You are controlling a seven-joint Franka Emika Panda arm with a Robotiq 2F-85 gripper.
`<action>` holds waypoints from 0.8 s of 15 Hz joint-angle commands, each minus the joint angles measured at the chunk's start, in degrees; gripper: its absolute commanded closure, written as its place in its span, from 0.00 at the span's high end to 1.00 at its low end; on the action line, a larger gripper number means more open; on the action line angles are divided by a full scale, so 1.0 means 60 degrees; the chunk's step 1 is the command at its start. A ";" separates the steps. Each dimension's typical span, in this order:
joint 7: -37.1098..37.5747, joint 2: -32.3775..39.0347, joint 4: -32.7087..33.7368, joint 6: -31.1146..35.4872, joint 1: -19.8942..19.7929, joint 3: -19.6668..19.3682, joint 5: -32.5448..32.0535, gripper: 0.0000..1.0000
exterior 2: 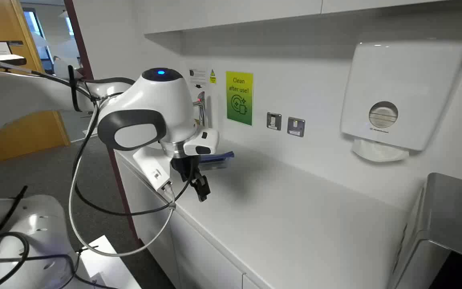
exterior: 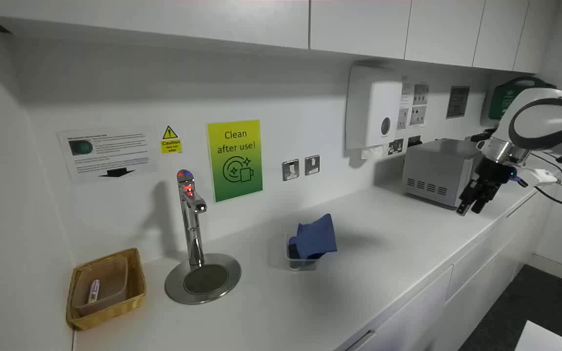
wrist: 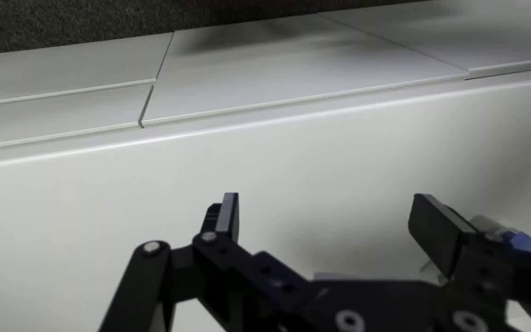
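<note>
In the wrist view we found the tool [wrist: 325,212] spread wide above the white bench [wrist: 85,221]. In an exterior view we saw a blue cloth [exterior: 316,237] just below and right of the frame's centre, poking up from a clear tub [exterior: 305,264], well apart from the tool. We noted a chrome tap [exterior: 192,229] left of centre, a wicker basket [exterior: 115,309] at lower left and a silver box [exterior: 430,170] at right
</note>
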 commanded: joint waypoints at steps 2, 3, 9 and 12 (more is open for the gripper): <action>-0.0092 0.0054 0.0021 -0.0022 -0.0140 0.0118 0.0111 1.00; -0.0092 0.0053 0.0021 -0.0022 -0.0140 0.0118 0.0111 1.00; -0.0247 0.0375 0.0135 0.0093 0.0113 -0.0098 0.0501 1.00; -0.0253 0.1261 0.0493 -0.0013 0.0735 -0.0580 0.2246 1.00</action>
